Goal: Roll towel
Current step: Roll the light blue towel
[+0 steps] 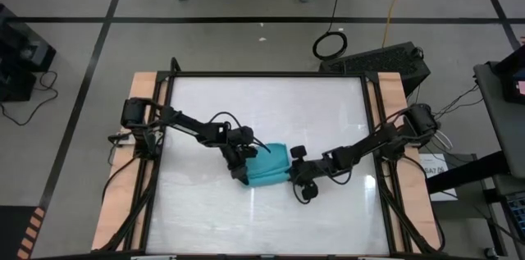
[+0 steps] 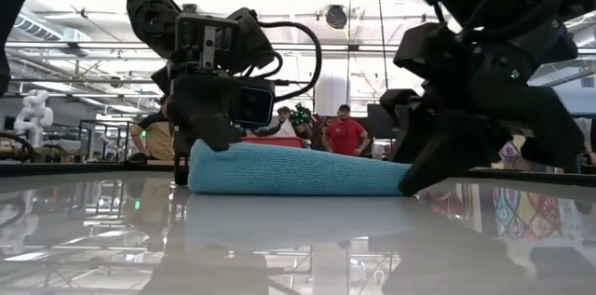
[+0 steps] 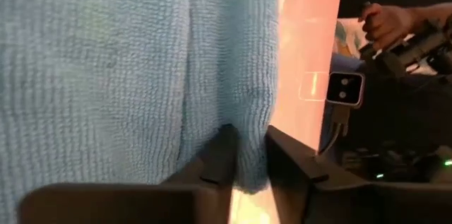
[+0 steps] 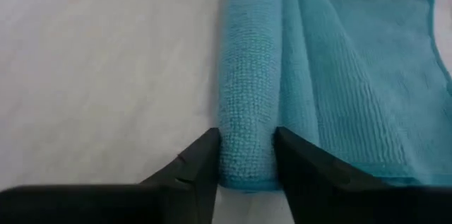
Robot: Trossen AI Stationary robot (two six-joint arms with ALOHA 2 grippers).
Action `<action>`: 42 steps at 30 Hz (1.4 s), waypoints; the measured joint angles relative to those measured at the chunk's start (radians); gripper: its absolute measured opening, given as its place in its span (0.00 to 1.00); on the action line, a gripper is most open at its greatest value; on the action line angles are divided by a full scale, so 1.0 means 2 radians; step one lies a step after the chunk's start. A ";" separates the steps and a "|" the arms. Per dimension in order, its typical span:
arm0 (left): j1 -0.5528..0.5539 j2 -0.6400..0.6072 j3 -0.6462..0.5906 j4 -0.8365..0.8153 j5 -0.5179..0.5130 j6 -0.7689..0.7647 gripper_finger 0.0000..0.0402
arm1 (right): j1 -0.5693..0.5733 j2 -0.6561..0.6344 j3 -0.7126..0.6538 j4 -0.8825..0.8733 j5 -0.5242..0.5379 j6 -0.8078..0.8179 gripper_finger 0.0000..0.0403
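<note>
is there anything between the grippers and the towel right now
Nothing visible. Both grippers are already on the towel: the left gripper pinches one end of its rolled edge, the right gripper pinches the other end, jaws closed around the cloth.

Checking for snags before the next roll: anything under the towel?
Only the white table shows around the towel. The left gripper and right gripper each pinch one end of its rolled edge. What lies beneath the cloth itself is covered.
</note>
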 joint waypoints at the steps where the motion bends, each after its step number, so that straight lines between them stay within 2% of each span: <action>1: -0.001 -0.003 0.000 -0.001 -0.003 0.010 0.22 | -0.003 0.000 0.000 0.000 -0.003 0.007 0.30; 6: -0.002 -0.038 -0.002 -0.007 -0.030 0.050 0.38 | -0.021 0.000 0.000 -0.002 -0.055 0.044 0.13; 9: -0.002 -0.073 -0.001 -0.034 -0.069 0.078 0.43 | -0.036 0.000 0.000 -0.001 -0.099 0.069 0.03; 13: -0.016 -0.128 -0.001 -0.088 -0.149 0.145 0.44 | -0.059 0.000 0.000 -0.001 -0.160 0.114 0.05; 17: -0.062 -0.170 0.000 -0.133 -0.258 0.222 0.44 | -0.085 0.000 0.000 -0.002 -0.218 0.149 0.04; 26: -0.179 -0.163 0.000 -0.114 -0.462 0.375 0.44 | -0.130 0.000 0.000 -0.003 -0.289 0.213 0.02; 33: -0.200 -0.116 0.001 -0.065 -0.502 0.429 0.44 | -0.153 0.000 0.000 -0.002 -0.327 0.248 0.01; 42: -0.196 -0.069 0.001 -0.059 -0.523 0.435 0.44 | -0.161 0.000 0.000 0.001 -0.343 0.280 0.01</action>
